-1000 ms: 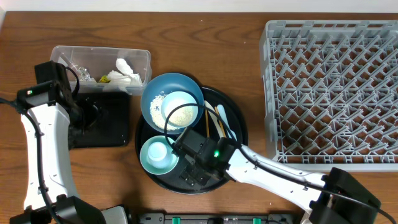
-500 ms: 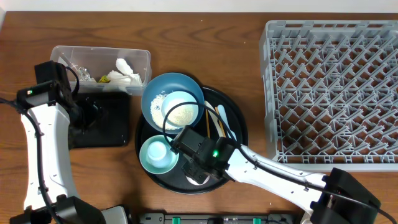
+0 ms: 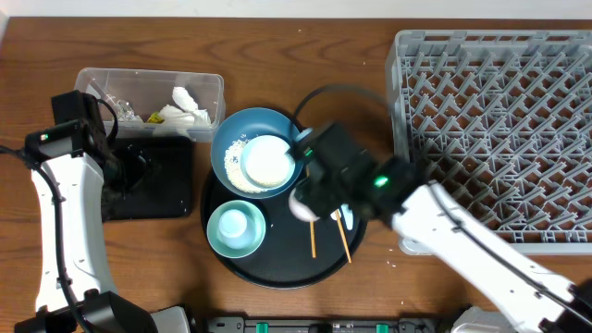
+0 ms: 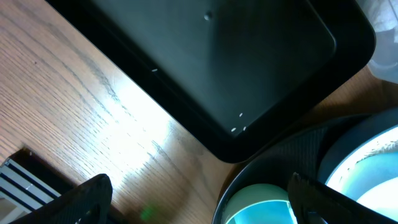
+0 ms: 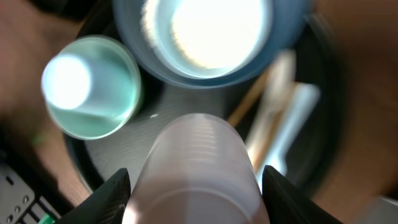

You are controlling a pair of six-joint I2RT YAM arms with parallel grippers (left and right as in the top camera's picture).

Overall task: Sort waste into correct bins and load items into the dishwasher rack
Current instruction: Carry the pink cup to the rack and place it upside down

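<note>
Small white cup point(image 3: 302, 205): clamped between the right gripper point(image 5: 196, 190) fingers and held above the round black tray point(image 3: 277, 270), judged bound for the dishwasher rack point(image 3: 400, 139). Left gripper point(image 4: 202, 196): spread wide, empty, over the shallow black tray point(image 4: 249, 74); probably idle. No legible writing anywhere.

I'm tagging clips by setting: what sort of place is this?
Probably a robot test bench staged for dish clearing: a wooden table with a grey dishwasher rack, a round black tray of bowls and a clear waste tub.
</note>
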